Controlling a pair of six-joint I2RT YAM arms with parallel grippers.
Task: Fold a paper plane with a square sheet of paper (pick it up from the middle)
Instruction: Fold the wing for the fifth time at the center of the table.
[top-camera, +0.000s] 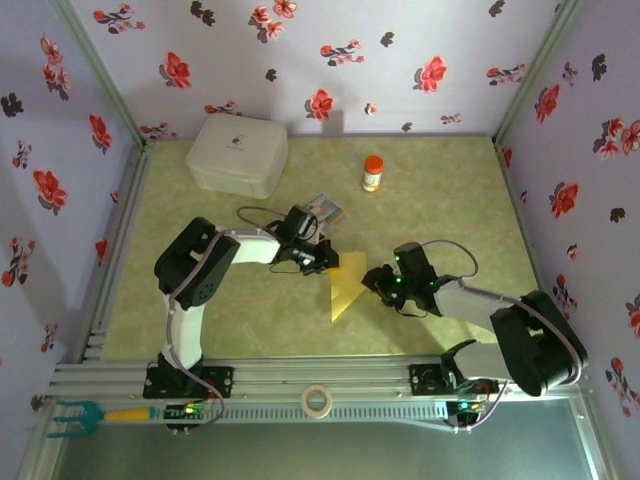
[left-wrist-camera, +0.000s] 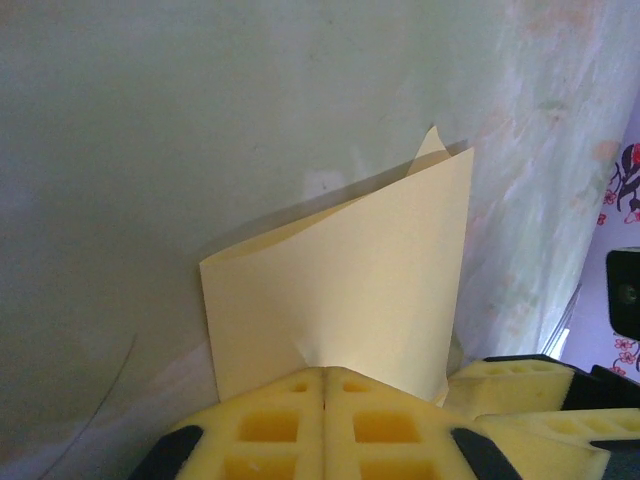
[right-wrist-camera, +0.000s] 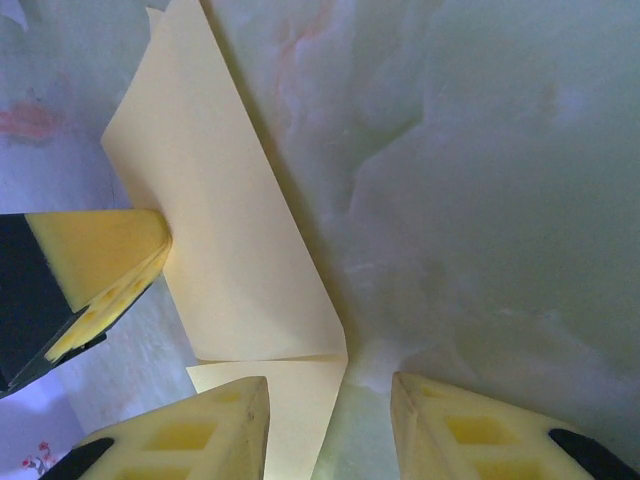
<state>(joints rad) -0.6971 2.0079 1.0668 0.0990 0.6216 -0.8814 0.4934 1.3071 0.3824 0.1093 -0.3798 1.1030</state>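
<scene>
The square sheet of paper (top-camera: 345, 285) is yellow and folded over into a pointed shape on the green table. My left gripper (top-camera: 327, 262) is at its upper left edge. In the left wrist view that gripper (left-wrist-camera: 325, 374) is shut on the paper (left-wrist-camera: 350, 280), which puckers at the pinch. My right gripper (top-camera: 378, 283) is at the paper's right side. In the right wrist view it (right-wrist-camera: 330, 415) stands open, with a corner of the folded paper (right-wrist-camera: 240, 280) reaching between its fingers without being pinched. A left finger (right-wrist-camera: 100, 260) presses the paper's far edge.
A white box (top-camera: 238, 153) sits at the back left, and an orange-capped bottle (top-camera: 373, 173) at the back centre. A small colourful packet (top-camera: 325, 211) lies just behind the left gripper. A tape roll (top-camera: 317, 400) and a teal fork (top-camera: 70, 415) rest on the front rail. Floral walls close three sides.
</scene>
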